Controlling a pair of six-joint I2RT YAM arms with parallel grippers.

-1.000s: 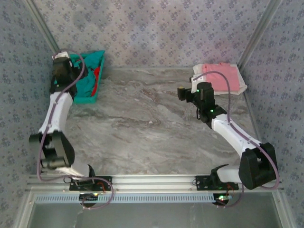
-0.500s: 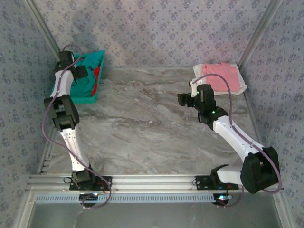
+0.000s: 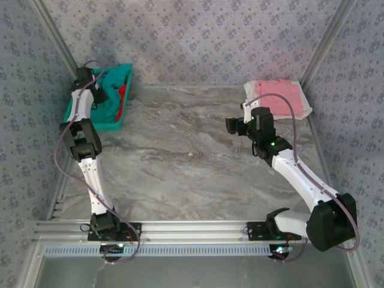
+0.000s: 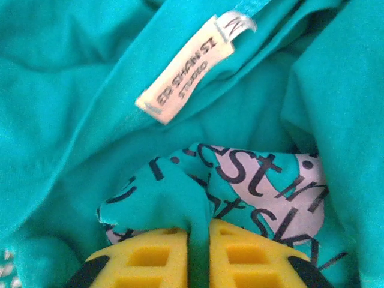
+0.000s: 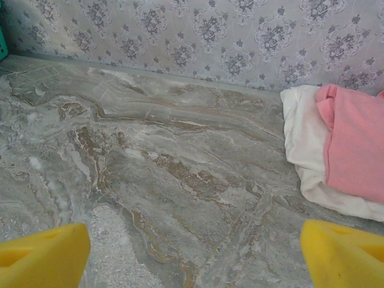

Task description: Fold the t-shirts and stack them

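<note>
Stretching out from its folded pose of a second ago, the left arm is now reaching straight up the left side of the marble table (image 3: 180, 168) into the far-left corner, and its jaws, wide then, are now clamping together. Nearer in, the right gripper (image 5: 192, 252) is hovering over bare tabletop right of centre, having shifted only slightly, its yellow fingers (image 5: 42, 255) standing wide apart with nothing between them. Beyond it, in the far-right corner, a folded pink t-shirt (image 5: 357, 144) is lying on top of a folded white t-shirt (image 5: 303, 150). In the far-left corner the left gripper (image 4: 199, 237) is sitting down inside the teal basket (image 3: 114, 125), its yellow pads (image 4: 150, 258) pressing together on a pinched ridge of the teal t-shirt (image 4: 78, 90), just below that shirt's white neck label (image 4: 185, 75) and beside dark lettering on a pale print (image 4: 270, 180). A red t-shirt (image 3: 122, 99) is lying in the basket alongside.
</note>
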